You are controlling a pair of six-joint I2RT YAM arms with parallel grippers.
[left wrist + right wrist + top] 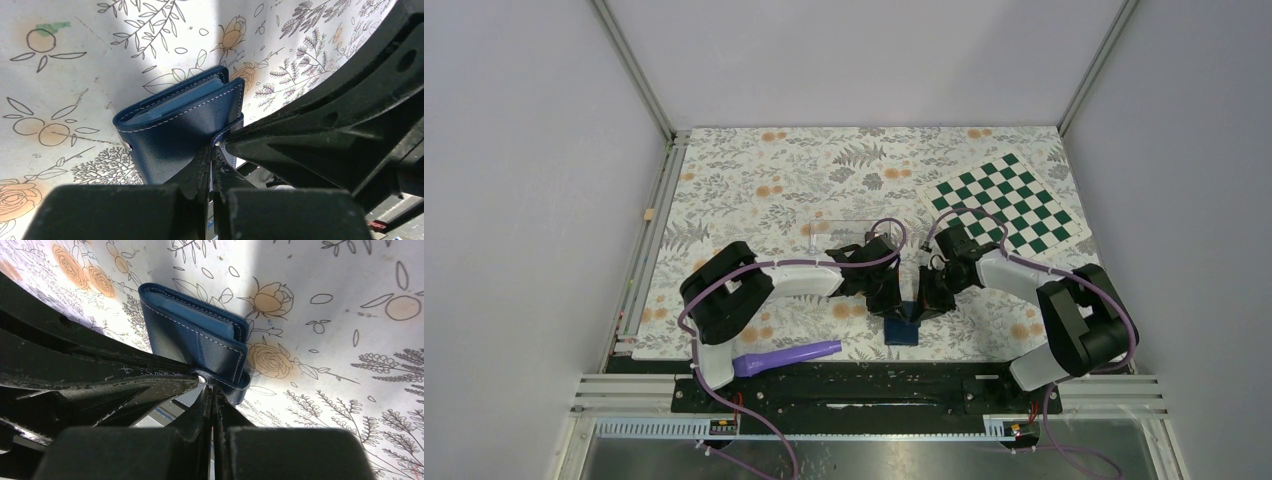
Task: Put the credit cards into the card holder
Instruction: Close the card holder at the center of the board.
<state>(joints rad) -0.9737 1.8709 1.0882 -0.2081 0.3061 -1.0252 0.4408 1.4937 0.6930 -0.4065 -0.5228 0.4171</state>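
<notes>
Floral cloth (754, 170) under card holder (904, 330), checkerboard (1009, 205), grey walls (524, 150)

I've the card holder (904, 331) on the table (754, 170) by the arm bases, the clear box (844, 232) behind it, and the checkerboard mat (1009, 203) rear right.

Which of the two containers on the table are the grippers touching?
The navy card holder, folded over with its tab at their tips; the clear box lies farther back.

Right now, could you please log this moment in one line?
left gripper: shut on card holder tab | right gripper: shut on same tab | card holder: folded closed
</notes>
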